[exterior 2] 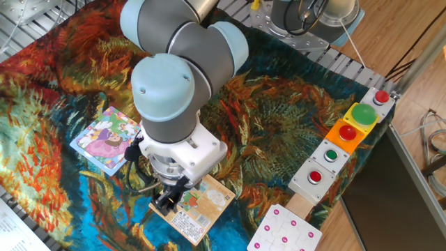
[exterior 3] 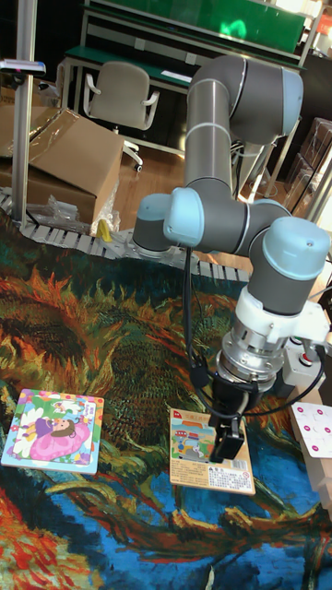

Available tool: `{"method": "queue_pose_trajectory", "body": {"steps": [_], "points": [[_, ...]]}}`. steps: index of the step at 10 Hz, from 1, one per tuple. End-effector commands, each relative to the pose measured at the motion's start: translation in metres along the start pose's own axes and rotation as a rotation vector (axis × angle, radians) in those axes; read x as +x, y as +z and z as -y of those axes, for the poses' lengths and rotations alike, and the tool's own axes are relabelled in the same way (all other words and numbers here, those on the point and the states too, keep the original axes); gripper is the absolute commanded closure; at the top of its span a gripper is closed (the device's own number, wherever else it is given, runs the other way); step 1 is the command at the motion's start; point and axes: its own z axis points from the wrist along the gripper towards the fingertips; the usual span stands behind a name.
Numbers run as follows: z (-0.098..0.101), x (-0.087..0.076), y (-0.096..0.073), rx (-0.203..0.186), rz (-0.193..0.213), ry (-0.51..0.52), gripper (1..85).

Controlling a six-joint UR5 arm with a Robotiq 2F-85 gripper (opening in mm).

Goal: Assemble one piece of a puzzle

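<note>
Gripper [exterior 3: 227, 435] sits low over the orange card [exterior 3: 195, 440], fingers dark and bunched; I cannot tell whether they are spread or pinching anything; from the fixed view the gripper [exterior 2: 167, 200] covers the card's [exterior 2: 203, 205] 9 o'clock edge; puzzle [exterior 2: 106, 138] lies flat at 10 o'clock of the card, well apart, and in the tall view the puzzle [exterior 3: 53, 430] has open patterned cloth [exterior 3: 101, 341] between it and the card; I cannot make out the piece; white dotted board [exterior 2: 286, 231] lies at 4 o'clock of the card, near the button box [exterior 2: 345, 137] along the table's edge.
</note>
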Motion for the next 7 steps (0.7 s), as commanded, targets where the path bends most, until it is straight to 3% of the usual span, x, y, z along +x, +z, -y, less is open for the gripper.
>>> {"method": "queue_pose_trajectory", "body": {"steps": [1, 4, 7], "points": [[-0.002, -0.009, 0.009, -0.013, 0.036, 0.003, 22.3], [-0.016, -0.009, 0.018, -0.043, 0.061, -0.024, 22.7], [-0.022, -0.006, 0.018, -0.064, 0.047, -0.030, 23.3]]}}
